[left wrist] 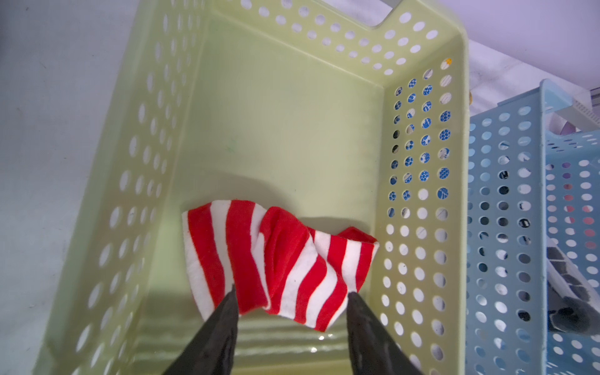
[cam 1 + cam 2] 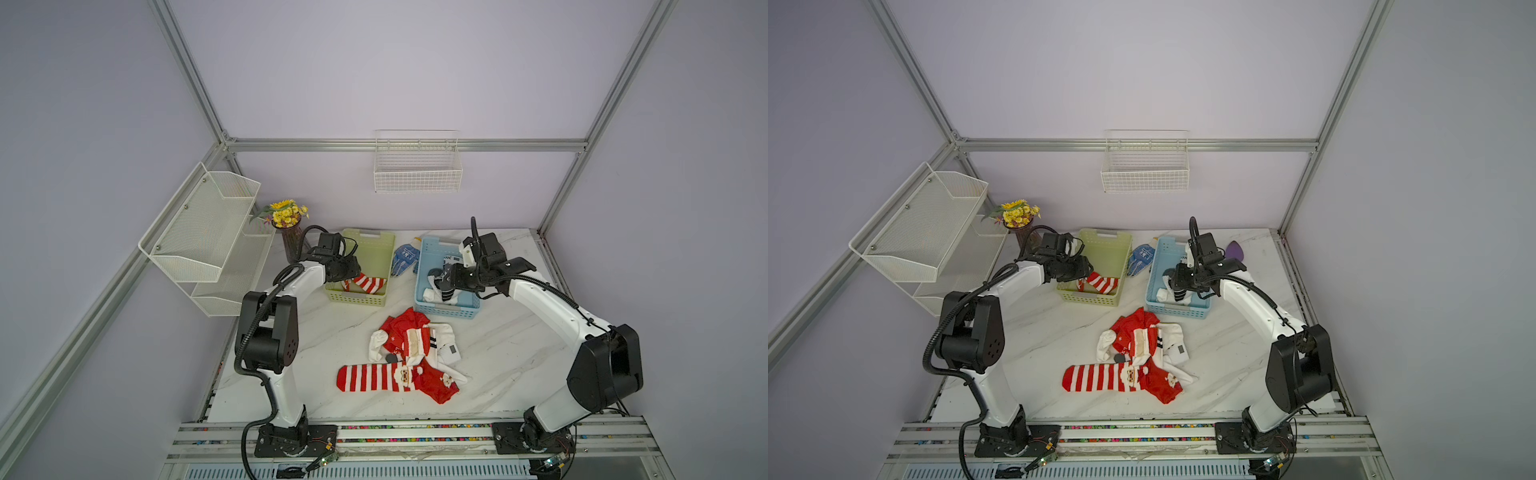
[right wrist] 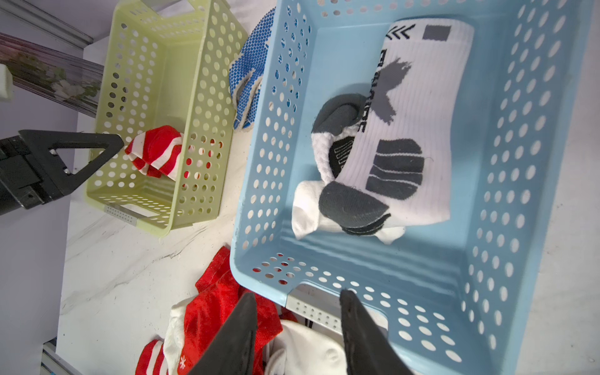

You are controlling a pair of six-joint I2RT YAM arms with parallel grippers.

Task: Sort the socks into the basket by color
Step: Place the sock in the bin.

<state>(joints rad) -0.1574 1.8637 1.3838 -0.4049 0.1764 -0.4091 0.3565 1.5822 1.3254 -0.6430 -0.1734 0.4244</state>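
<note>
My left gripper point(image 1: 292, 292) hangs open over the near end of the green basket point(image 2: 374, 237). A red and white striped sock point(image 1: 279, 259) lies crumpled on the basket floor just beyond the fingertips, held by neither. My right gripper point(image 3: 298, 293) is open and empty above the near rim of the blue basket point(image 3: 535, 227), which holds white socks with black and grey marks point(image 3: 415, 130). A pile of red and white socks point(image 2: 415, 349) lies mid-table, with a long striped Santa sock point(image 2: 374, 376) at its front.
Blue dotted gloves point(image 2: 403, 257) lie between the two baskets. A vase of yellow flowers point(image 2: 291, 237) stands behind my left arm, beside a white mesh rack point(image 2: 208, 237). A wire basket point(image 2: 417, 166) hangs on the back wall. A purple object point(image 2: 1235, 249) lies to the right of the blue basket.
</note>
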